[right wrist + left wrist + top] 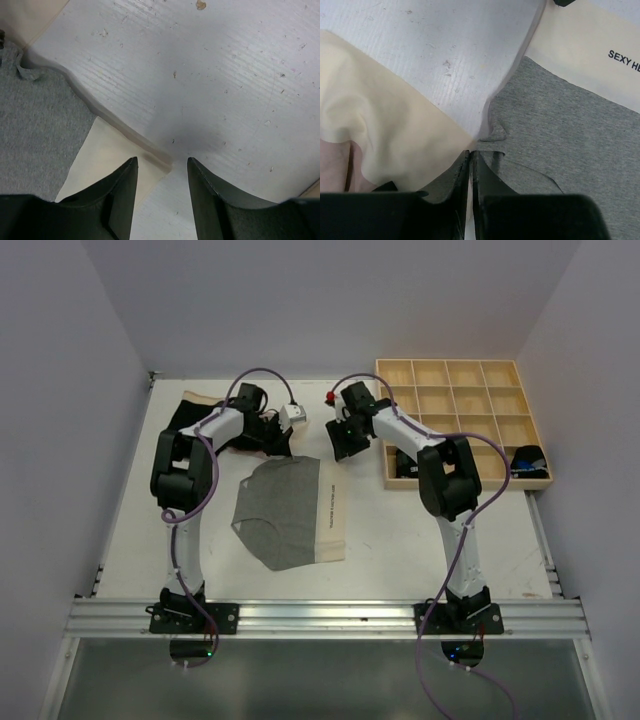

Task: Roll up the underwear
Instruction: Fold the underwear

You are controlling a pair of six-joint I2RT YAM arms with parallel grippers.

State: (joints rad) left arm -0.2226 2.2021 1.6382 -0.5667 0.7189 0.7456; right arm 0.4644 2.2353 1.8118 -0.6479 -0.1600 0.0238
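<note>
Grey underwear (278,508) with a beige waistband (329,508) lies flat on the table between the arms. My left gripper (270,444) is at its far edge. In the left wrist view the jaws are shut (471,152) on the puckered grey edge (495,134). The waistband (580,55) shows black lettering. My right gripper (340,446) hovers open (161,162) over the waistband's far corner (115,155), with the grey cloth (35,125) to its left. Nothing sits between its fingers.
Black and beige underwear (192,416) lies at the back left, its pale cloth (380,130) beside my left fingers. The wooden compartment tray (460,390) stands at the back right, with dark rolled pieces (527,460) in its near row.
</note>
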